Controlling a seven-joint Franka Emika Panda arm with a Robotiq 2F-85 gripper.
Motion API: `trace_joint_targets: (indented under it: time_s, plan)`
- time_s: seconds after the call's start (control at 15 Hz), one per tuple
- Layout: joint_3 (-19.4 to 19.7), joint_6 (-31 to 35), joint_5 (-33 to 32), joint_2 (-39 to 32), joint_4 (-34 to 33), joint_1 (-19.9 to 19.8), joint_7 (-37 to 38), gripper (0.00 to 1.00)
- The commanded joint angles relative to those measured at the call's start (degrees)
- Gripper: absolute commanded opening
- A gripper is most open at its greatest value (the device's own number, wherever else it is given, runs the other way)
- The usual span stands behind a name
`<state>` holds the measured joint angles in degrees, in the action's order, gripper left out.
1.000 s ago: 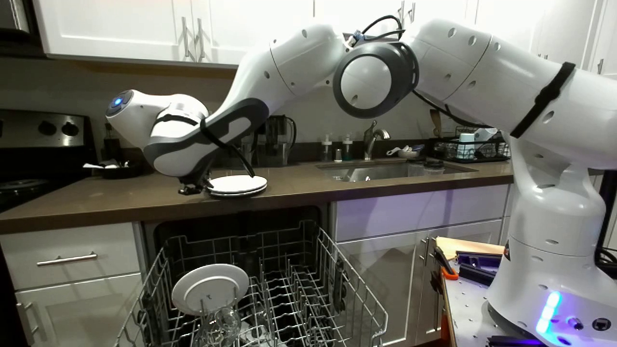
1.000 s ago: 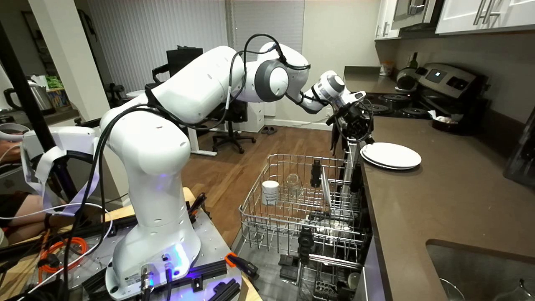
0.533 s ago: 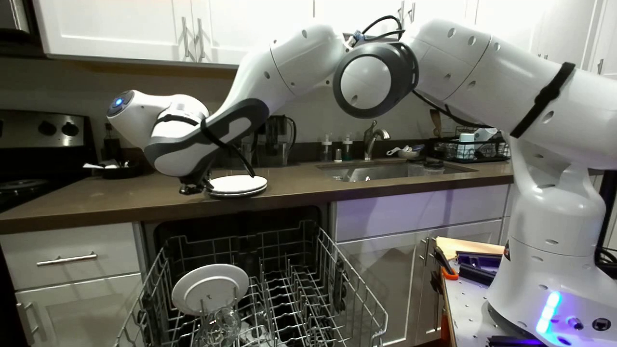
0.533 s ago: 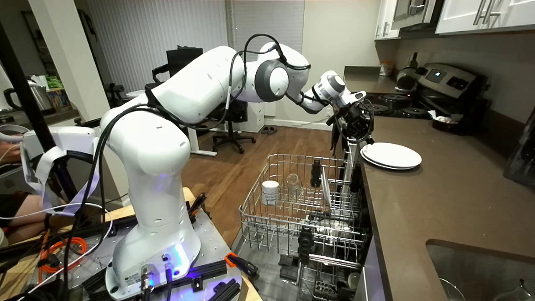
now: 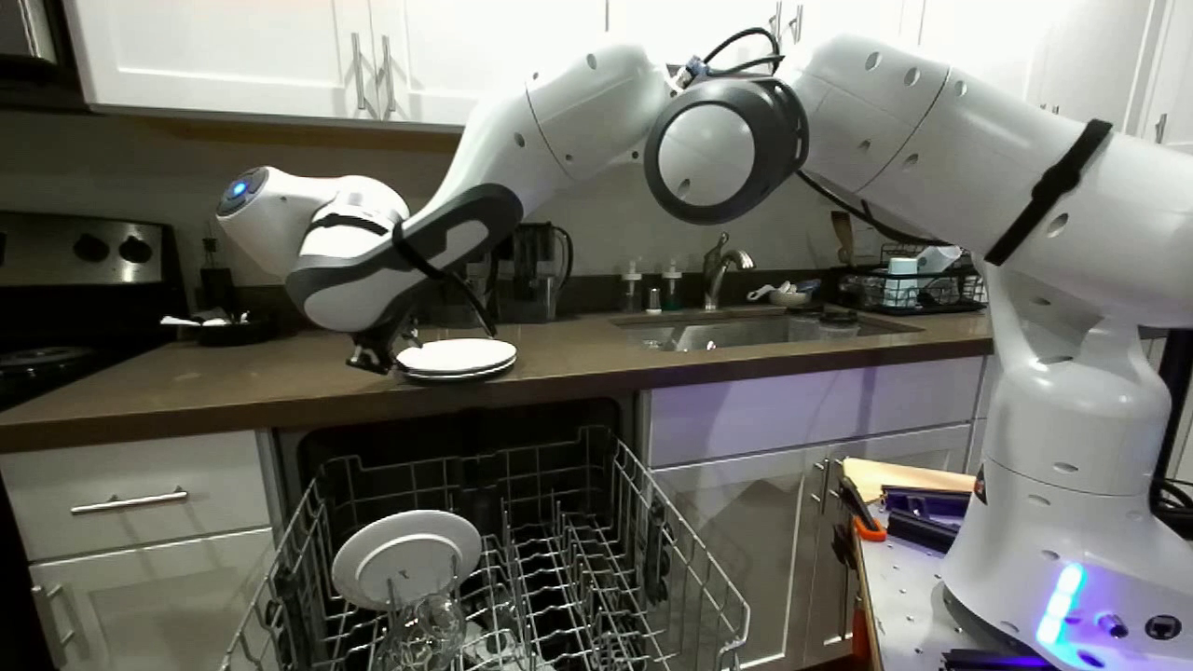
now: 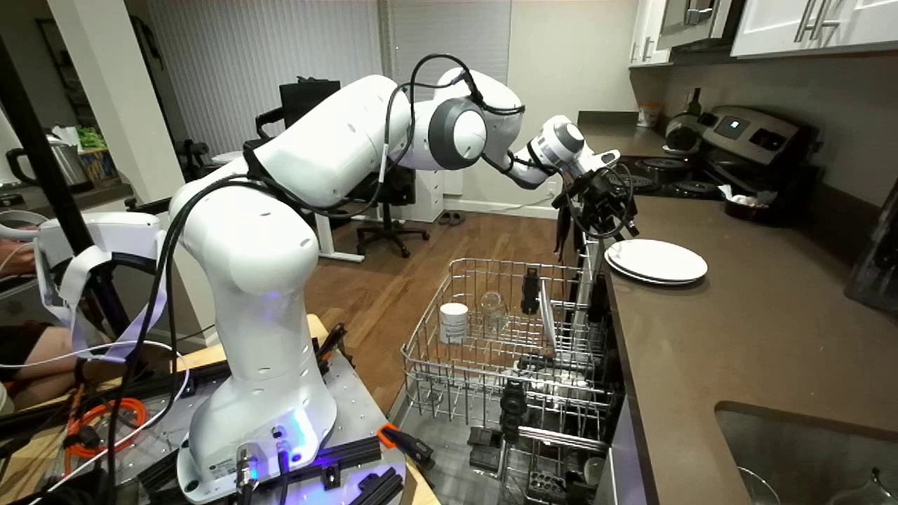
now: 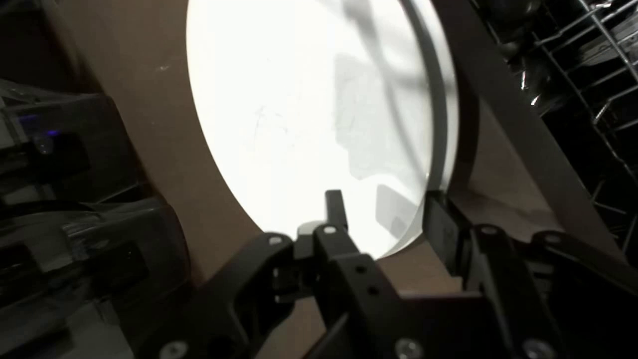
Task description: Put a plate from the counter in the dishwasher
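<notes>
"How far along?"
"Early, I judge: my fingers (image 7: 443,233) are apart, and the top plate (image 7: 301,127) sits stacked on the counter (image 7: 154,109), twelve o'clock in my wrist view."
"Left?"
"Gripping, lifting, loading the dishwasher (image 7: 588,99) at two o'clock."

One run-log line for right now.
top plate: on lower plate on counter, not loaded | gripper: open at its edge | dishwasher: rack out, dish inside

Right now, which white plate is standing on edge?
The white plate in the pulled-out dishwasher rack: it stands tilted up on its edge, whereas the stacked plates on the counter lie flat, one atop another.
</notes>
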<state>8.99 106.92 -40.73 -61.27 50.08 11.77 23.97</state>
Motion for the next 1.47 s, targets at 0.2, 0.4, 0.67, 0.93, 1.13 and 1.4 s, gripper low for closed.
trace_joint_targets:
  time_s: [0.2,0.4,0.67,0.93,1.13,1.4]
  plan:
    - [-1.17,1.84,0.74,1.96,3.72,-0.65,0.78,0.07]
    - [-1.34,1.95,0.66,2.09,4.11,-0.68,0.96,0.05]
    - [-1.35,1.88,0.56,2.01,3.86,-0.52,0.93,0.08]
    - [-1.22,1.70,0.26,1.96,3.43,-0.19,0.80,0.08]
    - [-0.93,0.95,-0.15,1.95,3.15,0.36,0.65,0.07]
    - [-0.34,-0.50,-0.94,1.43,2.25,1.55,0.30,0.07]
